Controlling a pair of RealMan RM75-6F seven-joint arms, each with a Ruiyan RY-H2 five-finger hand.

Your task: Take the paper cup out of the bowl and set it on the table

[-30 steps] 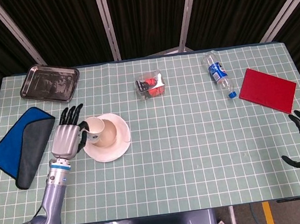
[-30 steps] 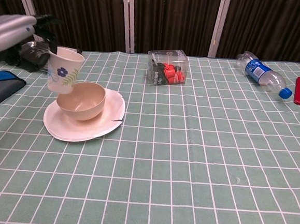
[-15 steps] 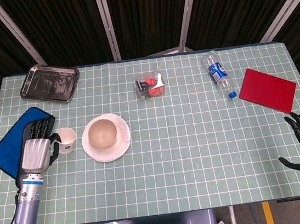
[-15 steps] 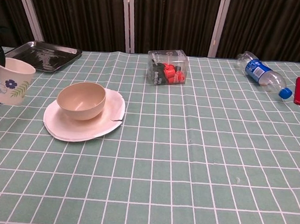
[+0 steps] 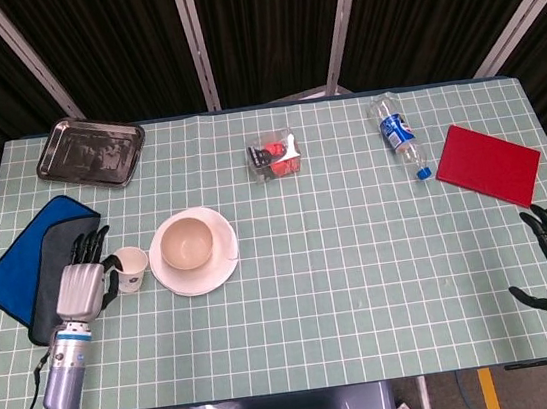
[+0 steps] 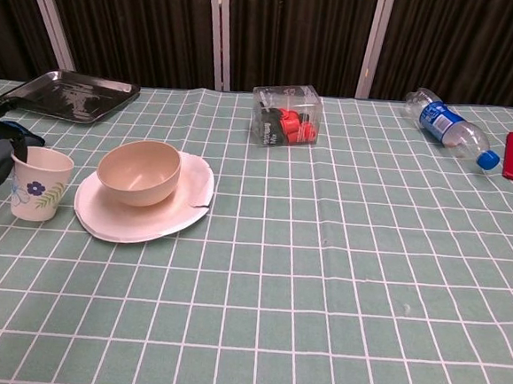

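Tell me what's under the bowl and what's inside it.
The bowl stands on a white plate, which lies on the table. Its inside looks empty. The plate's middle is covered by the bowl, so nothing there can be seen.

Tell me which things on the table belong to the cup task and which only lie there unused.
Belong to the job:
- paper cup, upright on the table beside the plate
- bowl
- left robot hand, at the cup

Only lying about:
- plate under the bowl
- metal tray
- blue cloth
- clear box
- water bottle
- red book
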